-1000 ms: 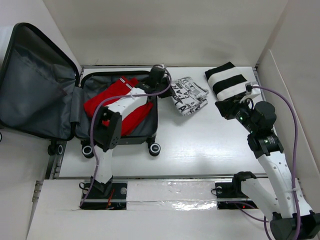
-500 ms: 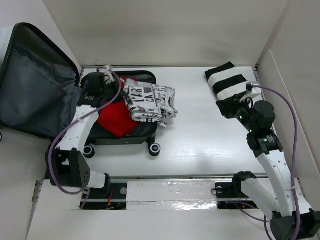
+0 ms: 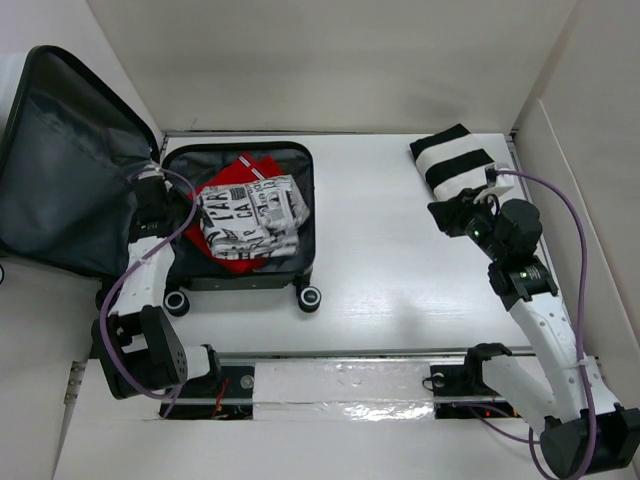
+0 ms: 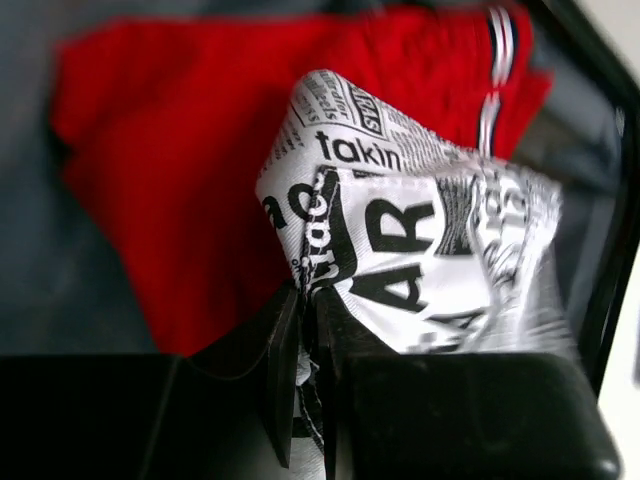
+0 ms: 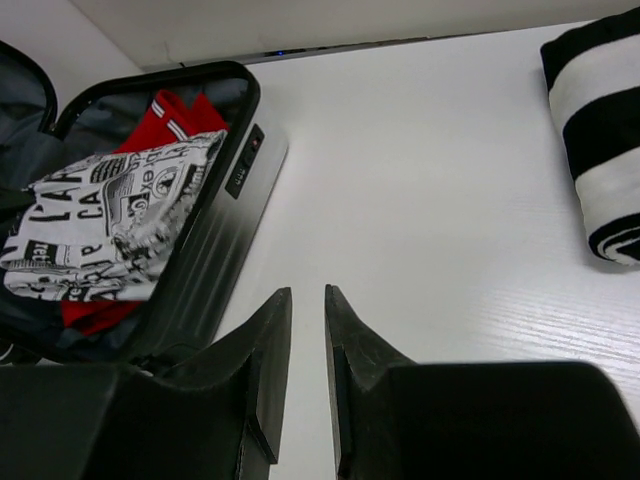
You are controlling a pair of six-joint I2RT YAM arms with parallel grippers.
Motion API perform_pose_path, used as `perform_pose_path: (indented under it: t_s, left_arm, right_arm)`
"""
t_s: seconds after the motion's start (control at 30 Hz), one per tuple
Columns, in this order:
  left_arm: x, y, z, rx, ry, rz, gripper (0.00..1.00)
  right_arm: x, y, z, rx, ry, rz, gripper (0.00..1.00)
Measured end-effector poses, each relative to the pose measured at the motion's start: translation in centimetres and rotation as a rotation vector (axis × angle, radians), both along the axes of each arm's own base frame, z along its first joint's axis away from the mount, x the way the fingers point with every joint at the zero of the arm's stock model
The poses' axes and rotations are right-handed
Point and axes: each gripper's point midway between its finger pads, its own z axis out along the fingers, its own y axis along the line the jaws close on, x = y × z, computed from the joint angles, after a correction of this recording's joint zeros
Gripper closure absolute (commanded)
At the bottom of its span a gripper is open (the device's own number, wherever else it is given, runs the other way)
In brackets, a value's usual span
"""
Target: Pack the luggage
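Note:
The luggage [image 3: 310, 210] lies open at the left of the table, its grey-lined lid [image 3: 70, 170] leaning back against the wall. A red garment [image 3: 232, 180] lies in the base, with a newspaper-print cloth [image 3: 250, 220] on top of it. My left gripper [image 3: 188, 216] is at the base's left side, shut on the left edge of that cloth [image 4: 420, 230], over the red garment [image 4: 170, 150]. My right gripper [image 3: 445, 215] hovers over bare table just below a folded black-and-white striped cloth [image 3: 455, 162]. Its fingers stand nearly together around nothing [image 5: 308, 300].
The luggage's black wheels [image 3: 309, 296] stick out toward the near edge. White walls close in the table at the back and right. In the right wrist view the luggage shell [image 5: 235, 200] is at left and the striped cloth [image 5: 600, 130] at upper right.
My left arm swung left, carrying the newspaper-print cloth from the table into the luggage base, onto the red garment. The right arm barely moved.

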Motion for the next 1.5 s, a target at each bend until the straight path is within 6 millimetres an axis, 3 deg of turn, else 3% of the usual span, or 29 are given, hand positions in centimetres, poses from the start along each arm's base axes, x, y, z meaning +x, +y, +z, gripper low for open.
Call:
perform_pose_path:
  t_s: [0.1, 0.2, 0.23, 0.27, 0.4, 0.47, 0.57, 0.6, 0.63, 0.73, 0.77, 0.8, 0.87, 0.9, 0.93, 0.97, 1.07, 1.17, 1.27, 1.3, 1.37, 1.4, 1.5]
  left_arm:
    - [0.4, 2.6, 0.5, 0.012, -0.032, 0.090, 1.00]
    - [0.8, 3.7, 1.0, 0.039, -0.054, 0.132, 1.00]
    - [0.9, 3.8, 1.0, 0.044, -0.054, 0.139, 0.95]
    - [0.9, 3.9, 0.9, 0.046, -0.052, 0.144, 0.75]
    - [1.0, 4.7, 0.7, 0.047, -0.048, 0.188, 0.33]
    - [1.1, 4.9, 1.3, 0.038, -0.069, 0.206, 0.30]
    - [0.8, 4.4, 3.5, 0.037, -0.130, 0.215, 0.29]
    - [0.7, 4.0, 4.8, 0.039, -0.166, 0.211, 0.28]
    - [0.5, 3.5, 6.2, 0.041, -0.209, 0.204, 0.29]
    - [0.0, 1.9, 10.8, 0.046, -0.356, 0.170, 0.40]
    - [-0.3, 0.6, 13.2, 0.044, -0.437, 0.135, 0.44]
    - [-0.4, -0.6, 14.8, 0.039, -0.494, 0.103, 0.55]
    - [-0.6, -4.1, 17.0, 0.011, -0.577, 0.002, 0.57]
    - [-0.6, -6.3, 17.6, -0.009, -0.599, -0.063, 0.57]
    - [-0.8, -8.7, 17.9, -0.032, -0.613, -0.136, 0.62]
    - [-1.0, -11.1, 17.9, -0.055, -0.616, -0.203, 0.75]
    - [-1.9, -16.6, 16.1, -0.121, -0.577, -0.359, 1.00]
    - [-3.7, -20.3, 13.1, -0.178, -0.529, -0.465, 1.00]
    - [-6.5, -24.6, 10.0, -0.231, -0.462, -0.591, 1.00]
    - [-7.4, -26.1, 9.2, -0.244, -0.443, -0.637, 0.97]
    - [-9.1, -28.6, 8.0, -0.259, -0.416, -0.716, 0.80]
    - [-9.8, -29.8, 7.4, -0.262, -0.399, -0.749, 0.64]
    - [-11.7, -32.7, 6.0, -0.248, -0.375, -0.828, 0.44]
  right_arm:
    - [0.3, 0.2, -0.5, 0.001, 0.014, 0.011, 0.74]
    - [0.9, 0.4, -1.0, 0.001, 0.023, 0.014, 0.74]
    - [1.1, 0.4, -1.1, 0.001, 0.024, 0.013, 0.74]
    - [1.3, 0.4, -1.3, 0.000, 0.028, 0.013, 0.74]
    - [1.9, 0.3, -2.5, -0.004, 0.050, -0.002, 0.73]
    - [2.4, -0.1, -3.4, -0.011, 0.074, -0.033, 0.72]
    - [3.4, -0.9, -4.8, -0.021, 0.114, -0.091, 0.51]
    - [3.8, -1.2, -5.2, -0.023, 0.127, -0.112, 0.38]
    - [4.3, -1.6, -5.7, -0.024, 0.140, -0.133, 0.31]
    - [5.9, -3.1, -7.8, -0.038, 0.191, -0.203, 0.25]
    - [6.6, -3.9, -8.6, -0.045, 0.215, -0.232, 0.26]
    - [7.3, -4.9, -9.4, -0.046, 0.239, -0.267, 0.28]
    - [9.0, -7.4, -10.8, -0.046, 0.288, -0.347, 0.30]
    - [10.0, -8.7, -11.5, -0.041, 0.313, -0.388, 0.55]
    - [11.1, -10.2, -12.0, -0.037, 0.332, -0.427, 0.69]
    - [12.3, -11.5, -12.3, -0.016, 0.351, -0.464, 1.00]
    - [16.6, -15.0, -12.5, 0.009, 0.375, -0.527, 1.00]
    - [20.9, -17.6, -12.2, 0.018, 0.370, -0.569, 1.00]
    - [24.8, -19.4, -12.3, 0.010, 0.374, -0.603, 0.83]
    - [25.9, -19.9, -12.6, 0.004, 0.385, -0.611, 0.60]
    - [27.8, -21.0, -14.1, -0.019, 0.413, -0.618, 0.44]
    - [28.4, -21.5, -15.0, -0.035, 0.440, -0.619, 0.35]
    - [29.9, -22.8, -18.5, -0.096, 0.524, -0.614, 0.37]
